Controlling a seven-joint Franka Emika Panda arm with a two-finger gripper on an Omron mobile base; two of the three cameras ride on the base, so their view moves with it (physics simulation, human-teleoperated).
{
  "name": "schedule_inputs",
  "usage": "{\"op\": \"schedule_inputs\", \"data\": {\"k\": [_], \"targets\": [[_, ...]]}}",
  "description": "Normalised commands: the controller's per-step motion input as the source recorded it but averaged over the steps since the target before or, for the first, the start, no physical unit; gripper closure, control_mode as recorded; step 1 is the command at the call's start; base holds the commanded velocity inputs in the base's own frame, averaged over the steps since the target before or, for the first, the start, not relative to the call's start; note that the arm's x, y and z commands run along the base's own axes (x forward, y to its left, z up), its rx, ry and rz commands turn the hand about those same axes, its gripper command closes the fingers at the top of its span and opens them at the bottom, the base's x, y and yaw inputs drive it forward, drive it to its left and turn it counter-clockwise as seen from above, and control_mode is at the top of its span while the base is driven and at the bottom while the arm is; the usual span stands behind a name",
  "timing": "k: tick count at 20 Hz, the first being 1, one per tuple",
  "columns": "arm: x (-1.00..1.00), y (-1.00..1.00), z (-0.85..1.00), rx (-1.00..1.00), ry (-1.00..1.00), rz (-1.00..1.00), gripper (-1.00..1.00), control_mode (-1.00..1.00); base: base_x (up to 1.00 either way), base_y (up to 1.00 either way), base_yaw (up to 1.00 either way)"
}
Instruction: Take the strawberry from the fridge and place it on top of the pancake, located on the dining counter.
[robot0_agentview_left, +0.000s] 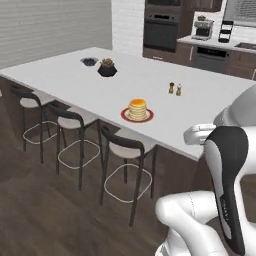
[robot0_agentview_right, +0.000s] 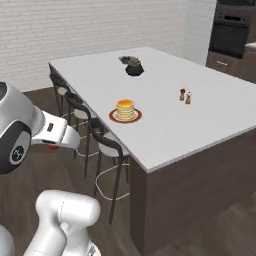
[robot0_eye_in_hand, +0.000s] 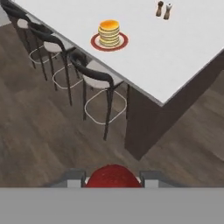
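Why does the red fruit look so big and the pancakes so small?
Hand view: the round red strawberry sits right at the lens between the gripper fingers, while the tan pancake stack is far off; right base view: the strawberry looks tiny.

strawberry (robot0_eye_in_hand: 113, 176): I see it bright red, rounded, gripped between my hand (robot0_eye_in_hand: 112, 178) tips, off the table above the floor | pancake (robot0_agentview_left: 138, 108): tan stack, orange-yellow top, upright on red-orange plate, near the table's stool-side edge | table (robot0_agentview_left: 75, 82): white top, dark brown base
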Motion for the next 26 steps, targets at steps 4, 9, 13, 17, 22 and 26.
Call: {"op": "schedule_inputs", "data": {"k": [4, 9, 13, 17, 22, 26], "targets": [[0.0, 0.0, 0.0, 0.0, 0.0, 0.0, 1.0, 1.0, 0.33, 0.97, 0.5], [0.0, 0.0, 0.0, 0.0, 0.0, 0.0, 1.0, 1.0, 0.96, 0.68, -0.04], [0.0, 0.0, 0.0, 0.0, 0.0, 0.0, 1.0, 1.0, 1.0, 0.5, -0.28], [0.0, 0.0, 0.0, 0.0, 0.0, 0.0, 1.0, 1.0, 0.91, 0.29, -0.53], [0.0, 0.0, 0.0, 0.0, 0.0, 0.0, 1.0, 1.0, 0.74, 0.25, -0.71], [0.0, 0.0, 0.0, 0.0, 0.0, 0.0, 1.0, 1.0, 0.49, 0.01, -0.72]]}}
